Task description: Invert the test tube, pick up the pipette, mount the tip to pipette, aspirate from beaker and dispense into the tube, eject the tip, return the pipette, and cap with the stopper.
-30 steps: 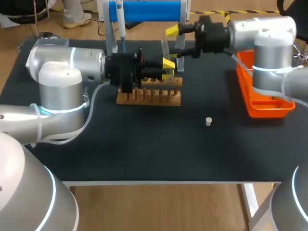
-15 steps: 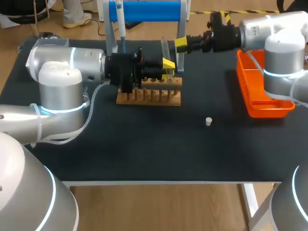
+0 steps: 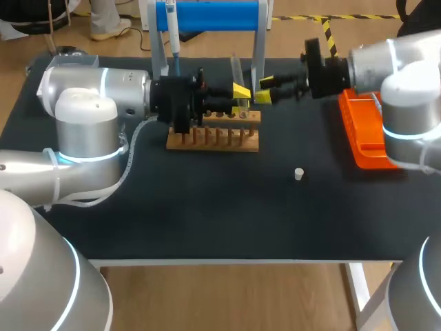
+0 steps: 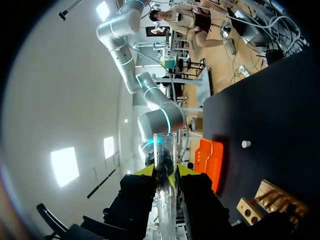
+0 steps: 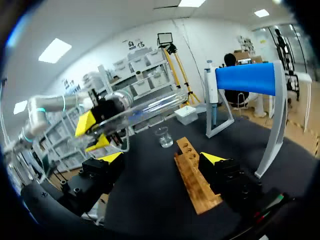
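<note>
My left gripper (image 3: 241, 101) is shut on a clear test tube (image 3: 236, 72), held upright over the wooden rack (image 3: 213, 136). In the left wrist view the tube (image 4: 164, 170) stands between the yellow fingertips (image 4: 144, 170). My right gripper (image 3: 264, 91) hangs open just right of the tube, holding nothing. From the right wrist, its gripper (image 5: 162, 160) faces the tube (image 5: 145, 107) over the rack (image 5: 192, 175), with the glass beaker (image 5: 162, 136) beyond. The pipette (image 3: 173, 34) hangs on the blue stand (image 3: 210, 14). A small white stopper (image 3: 298, 174) lies on the table.
An orange tray (image 3: 368, 138) sits at the right side of the black table, under my right arm. The stand's grey legs (image 3: 258, 62) rise just behind the two grippers. Open tabletop stretches in front of the rack around the stopper.
My right gripper has come down and forward from beside the stand's top to the level of the left gripper, staying open. The left arm and tube have not moved.
</note>
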Available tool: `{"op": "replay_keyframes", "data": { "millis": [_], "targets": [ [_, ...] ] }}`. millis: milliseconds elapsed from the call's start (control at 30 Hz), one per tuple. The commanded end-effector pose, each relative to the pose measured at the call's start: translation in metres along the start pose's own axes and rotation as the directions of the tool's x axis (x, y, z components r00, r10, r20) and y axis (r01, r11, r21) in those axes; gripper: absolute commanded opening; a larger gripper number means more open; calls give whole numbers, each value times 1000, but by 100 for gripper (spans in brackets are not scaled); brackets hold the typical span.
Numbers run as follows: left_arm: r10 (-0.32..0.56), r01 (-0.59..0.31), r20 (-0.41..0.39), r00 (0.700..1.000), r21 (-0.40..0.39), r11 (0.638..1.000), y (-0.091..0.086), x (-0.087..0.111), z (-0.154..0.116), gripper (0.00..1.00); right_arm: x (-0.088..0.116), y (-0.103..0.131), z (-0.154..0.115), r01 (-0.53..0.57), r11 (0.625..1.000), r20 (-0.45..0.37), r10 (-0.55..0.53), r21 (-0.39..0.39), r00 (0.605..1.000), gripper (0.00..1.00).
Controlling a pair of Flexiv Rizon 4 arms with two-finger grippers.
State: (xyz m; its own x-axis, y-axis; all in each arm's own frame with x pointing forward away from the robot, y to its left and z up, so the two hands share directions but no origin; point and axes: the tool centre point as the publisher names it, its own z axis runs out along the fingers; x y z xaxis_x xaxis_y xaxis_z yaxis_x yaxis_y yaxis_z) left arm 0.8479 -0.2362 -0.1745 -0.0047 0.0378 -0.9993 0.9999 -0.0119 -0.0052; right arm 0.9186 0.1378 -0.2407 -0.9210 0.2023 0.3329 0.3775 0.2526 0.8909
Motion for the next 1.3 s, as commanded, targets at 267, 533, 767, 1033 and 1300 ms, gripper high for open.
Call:
{"op": "replay_keyframes", "data": {
  "millis": [267, 533, 767, 1033, 1300],
  "targets": [
    [2, -2, 1, 1000, -1, 1000, 0, 0, 1, 0, 9, -35, 1, 504, 809, 373, -587, 302, 719, 100],
    [2, -2, 1, 1000, -1, 1000, 0, 0, 1, 0, 0, -54, 12, 408, 848, 428, -525, 339, 735, 100],
    [2, -2, 1, 1000, -1, 1000, 0, 0, 1, 0, -10, -66, 16, 339, 893, 424, -441, 296, 791, 100],
    [2, -2, 1, 1000, -1, 1000, 0, 0, 1, 0, -12, -66, 13, 290, 931, 391, -357, 220, 848, 100],
    [2, -2, 1, 1000, -1, 1000, 0, 0, 1, 0, -12, -72, 10, 306, 933, 338, -355, 191, 872, 100]
  ]
}}
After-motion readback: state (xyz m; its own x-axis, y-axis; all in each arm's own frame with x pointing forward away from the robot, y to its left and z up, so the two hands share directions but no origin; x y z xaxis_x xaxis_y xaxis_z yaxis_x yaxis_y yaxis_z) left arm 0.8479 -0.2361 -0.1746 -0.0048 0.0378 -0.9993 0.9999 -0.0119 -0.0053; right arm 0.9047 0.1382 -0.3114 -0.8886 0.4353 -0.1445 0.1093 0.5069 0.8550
